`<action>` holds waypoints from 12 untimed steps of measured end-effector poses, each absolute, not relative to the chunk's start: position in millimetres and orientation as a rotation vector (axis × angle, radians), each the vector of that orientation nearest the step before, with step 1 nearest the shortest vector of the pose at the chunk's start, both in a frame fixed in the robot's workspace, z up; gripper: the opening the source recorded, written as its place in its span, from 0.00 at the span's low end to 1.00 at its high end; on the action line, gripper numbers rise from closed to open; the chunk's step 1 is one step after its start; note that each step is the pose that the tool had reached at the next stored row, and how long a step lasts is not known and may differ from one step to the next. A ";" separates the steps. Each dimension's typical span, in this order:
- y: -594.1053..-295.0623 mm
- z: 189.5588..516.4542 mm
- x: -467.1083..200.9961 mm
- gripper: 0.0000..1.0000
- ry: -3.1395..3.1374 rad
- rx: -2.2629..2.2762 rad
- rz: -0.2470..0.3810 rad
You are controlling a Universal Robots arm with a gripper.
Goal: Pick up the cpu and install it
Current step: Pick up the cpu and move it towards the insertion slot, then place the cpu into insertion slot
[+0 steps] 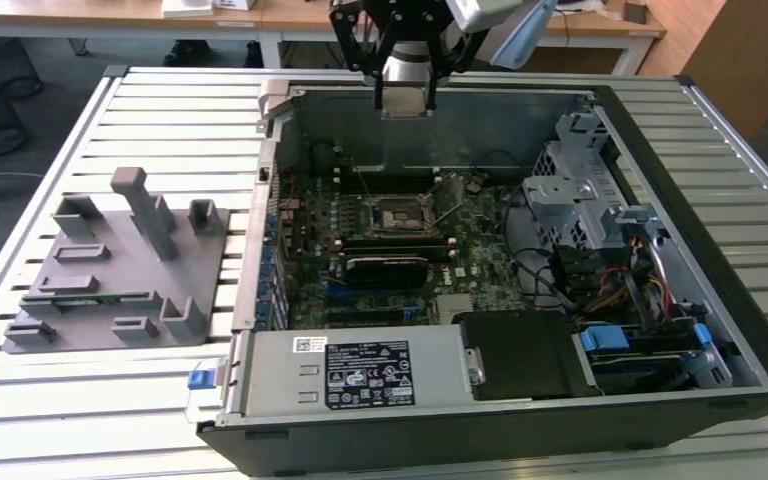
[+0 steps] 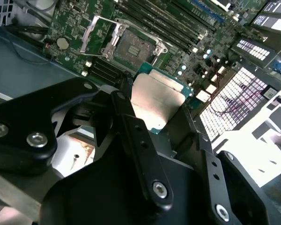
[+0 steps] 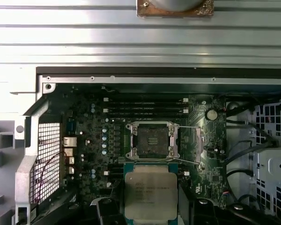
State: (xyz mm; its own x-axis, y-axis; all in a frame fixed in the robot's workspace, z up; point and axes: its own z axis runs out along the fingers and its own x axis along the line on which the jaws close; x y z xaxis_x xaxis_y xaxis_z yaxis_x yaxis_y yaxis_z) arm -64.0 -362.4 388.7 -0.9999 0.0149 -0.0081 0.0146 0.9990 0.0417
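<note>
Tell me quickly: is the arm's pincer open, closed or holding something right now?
Pincer: closed, holding the chip by its edges above the open computer case.

Exterior view high over computer case [image 1: 491, 425]; both wrist views seemingly nearer, socket [image 3: 152, 139] shared

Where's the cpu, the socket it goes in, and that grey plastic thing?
cpu [image 3: 151, 192], first wrist view, middle of its silver top.
socket [image 3: 152, 140], first wrist view, its dark centre.
grey fixture [image 1: 124, 275], exterior view, its flat base.
</note>
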 end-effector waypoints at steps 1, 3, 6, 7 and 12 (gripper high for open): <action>-362.4 388.7 -62.6 0.54 3.133 0.023 0.065; -362.4 388.6 -60.7 0.54 3.132 0.023 0.065; -362.4 388.6 -59.0 0.54 3.132 0.023 0.065; -362.4 388.6 -58.7 0.54 3.132 0.023 0.065; -362.4 388.6 -58.1 0.54 3.132 0.026 0.065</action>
State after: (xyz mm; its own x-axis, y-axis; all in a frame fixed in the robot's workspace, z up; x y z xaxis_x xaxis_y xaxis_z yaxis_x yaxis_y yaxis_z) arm -58.1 -362.4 388.6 -0.9998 0.0166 -0.0081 0.0163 0.9990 0.0416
